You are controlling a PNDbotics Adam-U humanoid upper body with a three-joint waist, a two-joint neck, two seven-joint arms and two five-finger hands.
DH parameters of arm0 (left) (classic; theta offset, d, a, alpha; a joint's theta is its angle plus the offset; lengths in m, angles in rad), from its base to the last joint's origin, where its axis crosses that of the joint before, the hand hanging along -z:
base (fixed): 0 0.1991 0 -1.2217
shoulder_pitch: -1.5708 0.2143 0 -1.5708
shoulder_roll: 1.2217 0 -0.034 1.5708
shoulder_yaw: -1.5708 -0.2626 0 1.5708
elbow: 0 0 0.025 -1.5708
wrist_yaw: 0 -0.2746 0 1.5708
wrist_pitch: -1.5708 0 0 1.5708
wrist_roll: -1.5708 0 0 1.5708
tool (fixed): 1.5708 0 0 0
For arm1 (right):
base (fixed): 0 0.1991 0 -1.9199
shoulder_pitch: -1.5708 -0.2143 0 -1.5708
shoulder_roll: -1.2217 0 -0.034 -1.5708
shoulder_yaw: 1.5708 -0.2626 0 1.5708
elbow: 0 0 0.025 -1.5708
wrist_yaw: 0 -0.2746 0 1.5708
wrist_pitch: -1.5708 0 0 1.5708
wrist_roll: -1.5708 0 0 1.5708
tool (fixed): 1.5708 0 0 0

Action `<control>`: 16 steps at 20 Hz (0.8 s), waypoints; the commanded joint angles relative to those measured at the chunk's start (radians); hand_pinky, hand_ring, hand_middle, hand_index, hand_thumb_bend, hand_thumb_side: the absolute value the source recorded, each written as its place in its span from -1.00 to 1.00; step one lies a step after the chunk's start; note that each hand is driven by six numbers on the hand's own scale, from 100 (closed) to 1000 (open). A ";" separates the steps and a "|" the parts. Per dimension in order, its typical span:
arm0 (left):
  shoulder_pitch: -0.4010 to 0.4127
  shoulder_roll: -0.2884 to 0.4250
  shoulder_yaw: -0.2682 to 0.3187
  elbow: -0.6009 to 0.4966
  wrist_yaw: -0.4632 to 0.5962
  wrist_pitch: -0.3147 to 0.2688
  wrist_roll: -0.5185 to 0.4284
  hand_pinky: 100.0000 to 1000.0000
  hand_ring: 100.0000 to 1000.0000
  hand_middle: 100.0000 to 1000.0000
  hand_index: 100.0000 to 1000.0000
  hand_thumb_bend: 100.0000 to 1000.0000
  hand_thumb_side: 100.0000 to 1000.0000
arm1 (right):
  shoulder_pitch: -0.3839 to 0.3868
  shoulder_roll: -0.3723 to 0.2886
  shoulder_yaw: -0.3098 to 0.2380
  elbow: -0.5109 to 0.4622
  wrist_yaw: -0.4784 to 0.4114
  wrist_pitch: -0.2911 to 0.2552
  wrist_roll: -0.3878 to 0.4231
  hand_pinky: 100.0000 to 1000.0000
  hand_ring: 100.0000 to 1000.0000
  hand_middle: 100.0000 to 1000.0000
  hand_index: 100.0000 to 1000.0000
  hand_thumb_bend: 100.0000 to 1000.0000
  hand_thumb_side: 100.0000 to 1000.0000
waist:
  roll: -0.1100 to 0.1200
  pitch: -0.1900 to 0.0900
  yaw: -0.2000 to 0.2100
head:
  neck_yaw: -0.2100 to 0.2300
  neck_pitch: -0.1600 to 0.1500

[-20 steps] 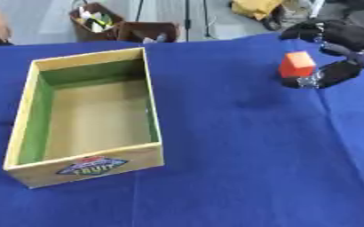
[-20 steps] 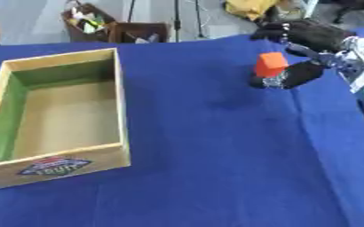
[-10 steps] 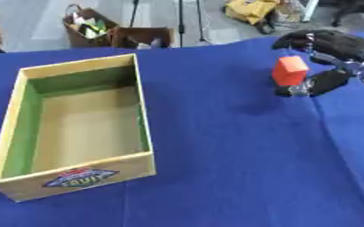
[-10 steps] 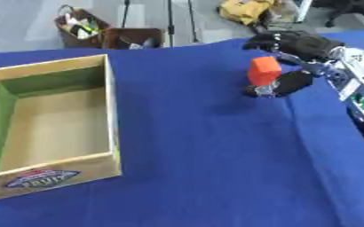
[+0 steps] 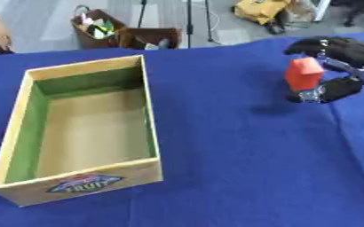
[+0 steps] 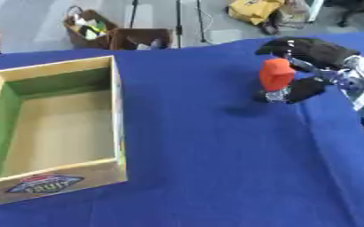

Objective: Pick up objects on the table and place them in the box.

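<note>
A red block (image 6: pixel 277 74) hangs in the air above the blue tablecloth (image 6: pixel 216 168), pinched by the right hand (image 6: pixel 313 66), which comes in from the right edge of both views. The black fingers (image 6: pixel 298 46) arch over the block from its far side, and the thumb (image 6: pixel 303 91) closes in below and beside it, so the hand is grasping the block between them. A dark shadow lies on the cloth below and to the left of the block, apart from it, which shows the block is off the surface. The wrist, silver and white, runs off toward the right edge in the right eye view, with the palm turned toward the left, toward the box. The box (image 5: pixel 144 95), wooden, open at the top and green on its inner walls, sits on the left half of the cloth, well apart from the block; it has a label on its near wall and nothing shows inside it. The left hand appears in neither view. Beyond the table's far edge stands a brown basket (image 5: pixel 98 32) on the floor.
</note>
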 commanded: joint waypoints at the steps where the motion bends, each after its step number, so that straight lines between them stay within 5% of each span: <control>1: 0.000 0.004 -0.003 -0.019 -0.009 -0.002 -0.004 -0.76 -0.42 -0.40 0.23 -1.00 1.00 | -0.004 -0.060 -0.025 0.003 -0.012 0.015 -0.010 0.64 0.86 0.74 1.00 0.06 0.83 | -0.003 -0.017 0.001 | 0.001 -0.018; 10: -0.001 -0.002 -0.005 -0.019 -0.015 -0.002 -0.008 -0.76 -0.42 -0.40 0.23 -1.00 1.00 | 0.007 -0.074 -0.039 0.012 -0.024 0.044 -0.037 0.64 0.86 0.73 1.00 -0.02 0.85 | -0.003 -0.005 0.000 | 0.000 -0.034; 16: -0.001 -0.004 -0.005 -0.019 -0.019 -0.002 -0.010 -0.76 -0.42 -0.40 0.23 -1.00 1.00 | 0.030 -0.087 -0.054 0.013 -0.025 0.066 -0.056 0.64 0.86 0.75 1.00 -0.27 0.77 | -0.003 0.000 -0.007 | 0.000 -0.046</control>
